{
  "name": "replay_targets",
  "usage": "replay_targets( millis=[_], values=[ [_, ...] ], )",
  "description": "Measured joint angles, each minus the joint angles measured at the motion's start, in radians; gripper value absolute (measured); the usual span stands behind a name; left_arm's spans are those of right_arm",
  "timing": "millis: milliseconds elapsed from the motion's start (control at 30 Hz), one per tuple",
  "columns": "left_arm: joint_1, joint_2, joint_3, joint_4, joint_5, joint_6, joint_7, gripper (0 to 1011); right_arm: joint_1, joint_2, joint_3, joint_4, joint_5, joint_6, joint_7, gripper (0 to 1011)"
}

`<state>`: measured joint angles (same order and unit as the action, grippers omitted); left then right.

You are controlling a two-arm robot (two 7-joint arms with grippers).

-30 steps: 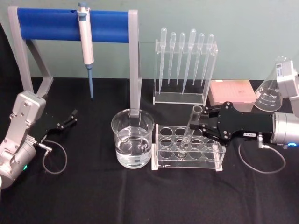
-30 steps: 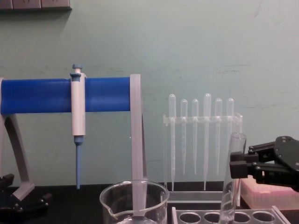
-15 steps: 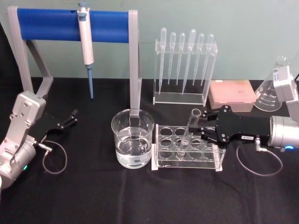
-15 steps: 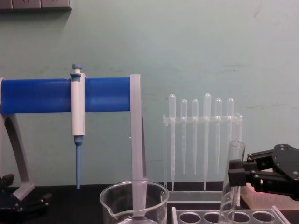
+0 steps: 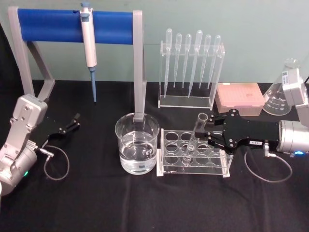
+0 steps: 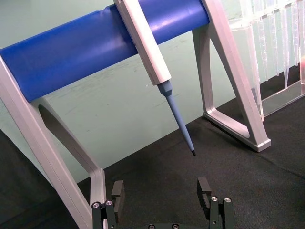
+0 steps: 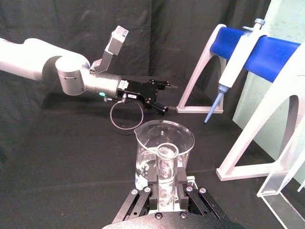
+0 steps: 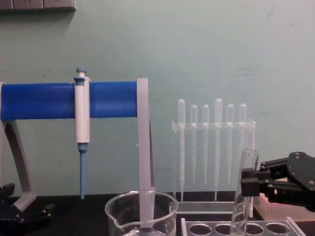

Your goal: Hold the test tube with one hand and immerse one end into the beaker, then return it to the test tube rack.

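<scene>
Glass beaker (image 5: 137, 145) with water sits near the front, just beside the white rack (image 5: 194, 157). Right gripper (image 5: 208, 134) pinches the test tube (image 5: 195, 136) – it stands tilted in a rack hole. Left gripper (image 5: 73, 121) rests wide open, well apart – behind stands the blue stand (image 5: 72, 25).

Blue stand bar (image 5: 72, 25), pink box (image 5: 240, 96), black tablecloth (image 5: 96, 203)
</scene>
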<state>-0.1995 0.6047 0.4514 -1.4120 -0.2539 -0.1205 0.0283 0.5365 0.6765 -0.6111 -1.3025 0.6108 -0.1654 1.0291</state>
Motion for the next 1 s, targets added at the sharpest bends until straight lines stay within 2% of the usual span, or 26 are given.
replay_targets(
  millis=[267,367,567,633,900,933,1000],
  values=[
    [0.000,0.000,0.000,0.000,0.000,0.000,0.000,1000,0.000,0.001,0.001,-0.001,0.000,0.001,0.000,239],
    [0.000,0.000,0.000,0.000,0.000,0.000,0.000,1000,0.000,0.001,0.001,-0.002,0.000,0.001,0.000,302],
    [0.000,0.000,0.000,0.000,0.000,0.000,0.000,1000,0.000,0.001,0.001,-0.002,0.001,0.002,0.000,520],
    [0.000,0.000,0.000,0.000,0.000,0.000,0.000,1000,0.000,0.001,0.001,-0.002,0.001,0.002,0.000,553],
    [0.000,0.000,0.000,0.000,0.000,0.000,0.000,1000,-0.004,0.003,0.004,-0.008,0.004,0.001,-0.003,813],
    [0.000,0.000,0.000,0.000,0.000,0.000,0.000,1000,-0.009,0.005,0.009,-0.016,0.008,-0.003,-0.007,827],
    [0.000,0.000,0.000,0.000,0.000,0.000,0.000,1000,-0.036,0.018,0.037,-0.053,0.028,-0.021,-0.031,917]
  ],
)
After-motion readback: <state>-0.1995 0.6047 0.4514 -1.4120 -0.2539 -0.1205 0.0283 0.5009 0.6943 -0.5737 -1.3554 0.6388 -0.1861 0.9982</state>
